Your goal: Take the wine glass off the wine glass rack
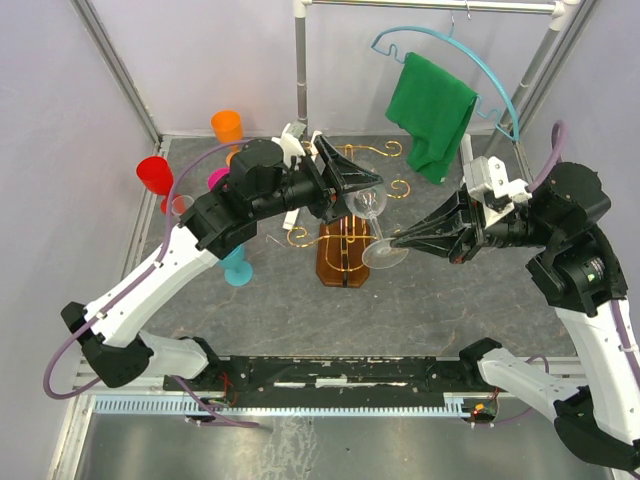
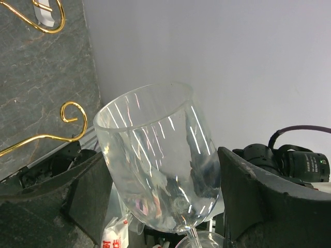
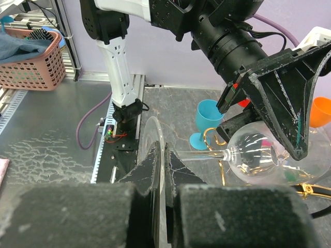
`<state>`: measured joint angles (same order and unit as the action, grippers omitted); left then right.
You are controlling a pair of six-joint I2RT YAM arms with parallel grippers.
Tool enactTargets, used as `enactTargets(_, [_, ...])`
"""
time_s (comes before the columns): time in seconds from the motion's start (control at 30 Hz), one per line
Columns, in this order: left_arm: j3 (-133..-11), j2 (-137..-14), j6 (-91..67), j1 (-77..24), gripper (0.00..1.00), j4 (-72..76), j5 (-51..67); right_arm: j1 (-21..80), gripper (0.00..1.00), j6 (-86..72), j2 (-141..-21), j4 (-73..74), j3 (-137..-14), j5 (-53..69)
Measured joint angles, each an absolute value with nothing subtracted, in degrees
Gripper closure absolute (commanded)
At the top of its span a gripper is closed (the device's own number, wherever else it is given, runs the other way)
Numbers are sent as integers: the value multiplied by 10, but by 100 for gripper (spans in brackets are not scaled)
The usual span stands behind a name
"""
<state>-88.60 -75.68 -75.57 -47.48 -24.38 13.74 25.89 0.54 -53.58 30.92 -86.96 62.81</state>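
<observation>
1 wine glass [image 1: 372,205], clear. It hangs nearly sideways in the air over the right side of the wine glass rack [image 1: 343,262], bowl toward the back, foot toward the front-right. Cannot tell whether the stem touches a wire arm.

2 arms, 2 grippers:
- Right gripper [image 1: 397,241]: clenched on the rim of the glass's foot. In the right wrist view the disc sits edge-on between the two pads.
- Left gripper [image 1: 365,193]: its fingers straddle the bowl, one on each side and touching it (left wrist view). They grip the glass.

1 rack: brown wooden base with cut-off corners, thin gold wire arms with curled ends. It stands upright mid-table [image 1: 440,300].

4 coloured cups, all left of the rack:
- orange cup [image 1: 227,126] at the back
- red cup [image 1: 154,174] far left
- pink cup [image 1: 217,179], partly behind the left arm
- teal cup [image 1: 237,268], nearest the front, just beside the left forearm

1 green towel [image 1: 430,110] is draped over 1 teal hanger [image 1: 497,85], which hooks on the grey rail [image 1: 430,6] at the back right. 1 pink basket [image 3: 32,62] sits off-table (right wrist view only).

Writing: a white packet [image 2: 111,238] at the bottom edge of the left wrist view has red print, cropped and not readable. The small white label on the right arm is also too small to read.
</observation>
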Motion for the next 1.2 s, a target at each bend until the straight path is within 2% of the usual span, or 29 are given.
enactTargets(0.1, [-886, -755, -753, -476, 33, -244, 133, 259, 57, 4, -536, 310, -871, 626])
enactTargets(0.17, [-886, -752, -739, -477, 34, -250, 121, 259, 30, 3, -535, 310, -875, 615])
enactTargets(0.23, [-886, -747, -721, -477, 35, -260, 105, 259, 14, 6, -533, 314, -883, 599])
enactTargets(0.3, [-886, -740, -705, -477, 35, -269, 91, 259, 7, 11, -529, 321, -891, 584])
enactTargets(0.57, [-893, -706, -608, -495, 36, -299, 27, 260, 5, 29, -503, 373, -931, 503])
enactTargets(0.83, [-914, -709, -459, -676, 37, -329, -81, 260, 4, 26, -542, 420, -976, 351])
enactTargets(1.07, [-786, -691, -324, -799, 36, -269, -230, 260, 4, 11, -530, 421, -957, 208])
enactTargets(1.2, [-689, -691, -219, -881, 35, -174, -349, 260, 4, -6, -522, 427, -967, 109])
